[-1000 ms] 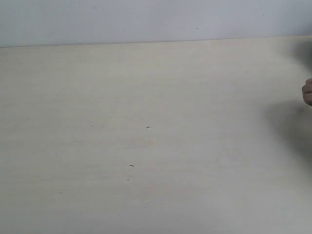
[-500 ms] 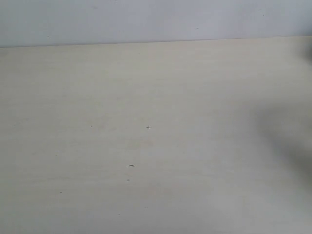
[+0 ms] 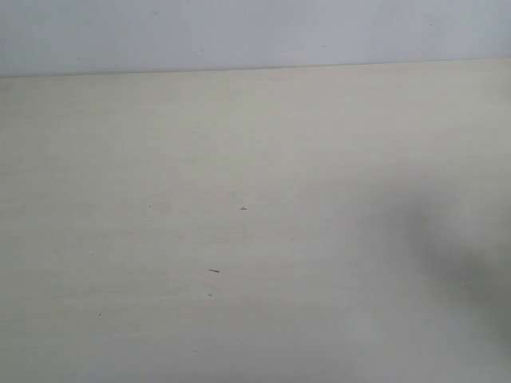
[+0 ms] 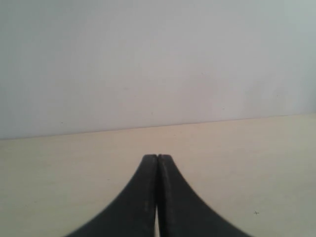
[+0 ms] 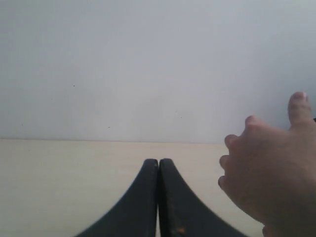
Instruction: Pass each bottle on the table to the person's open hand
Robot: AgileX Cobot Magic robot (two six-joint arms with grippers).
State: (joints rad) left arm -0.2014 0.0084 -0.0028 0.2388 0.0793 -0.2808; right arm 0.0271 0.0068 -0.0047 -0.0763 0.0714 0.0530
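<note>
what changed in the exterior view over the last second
The person's hand, seen at the exterior view's right edge a second ago, has pulled out of that view, and the soft shadow has drifted left and downward, further in over the table. The table looks the same. The left gripper and right gripper stay shut.

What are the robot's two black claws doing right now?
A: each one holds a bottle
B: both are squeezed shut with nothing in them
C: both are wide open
B: in the wrist views the left gripper and the right gripper each have their two black fingers pressed flat together, with nothing between them.
</note>
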